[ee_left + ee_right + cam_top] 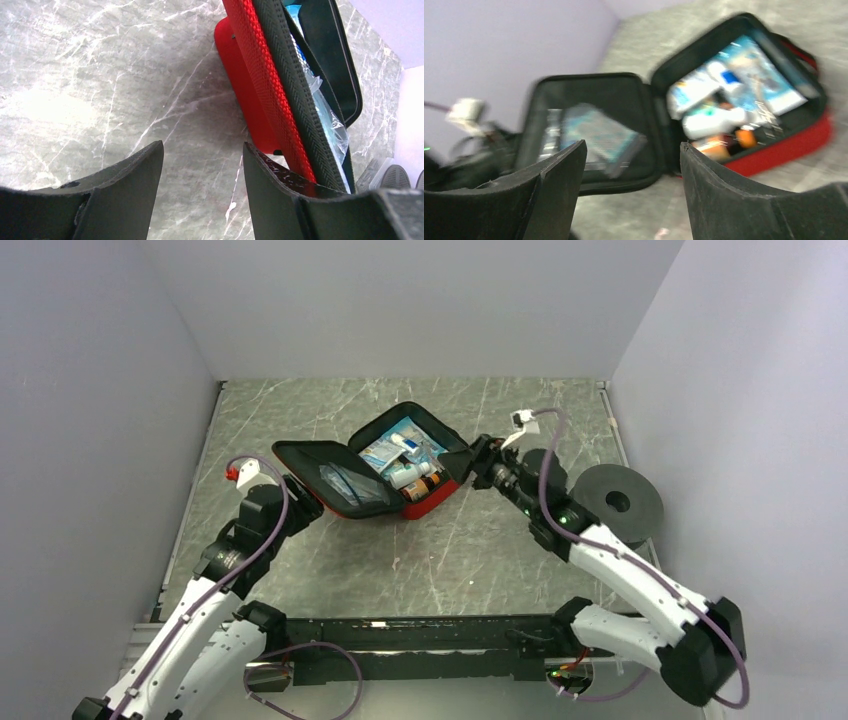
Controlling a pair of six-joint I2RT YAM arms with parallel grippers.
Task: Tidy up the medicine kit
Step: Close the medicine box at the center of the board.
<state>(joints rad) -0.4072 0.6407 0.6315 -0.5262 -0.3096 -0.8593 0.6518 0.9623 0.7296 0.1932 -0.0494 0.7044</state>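
Shows a red soft-shell medicine kit (440,498) splayed open like a book mid-worktop (450,560), rounded corners, black lining up, long axis running left to right. Places its tilted left half, holding glossy plastic pouches (345,485), just beside the left claw (292,488), and its right half, packed with bottles (412,476), just before the right claw (478,456). Finds both claws released and empty, about equally near, above marbled grey stone-look surface.

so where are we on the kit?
Done, apparently: bottles and packets sit inside the open medicine kit, with a clear pouch in its lid half. In hand: nothing; left gripper and right gripper are both open beside the case. Remaining: probably closing it, since the lid lies open.
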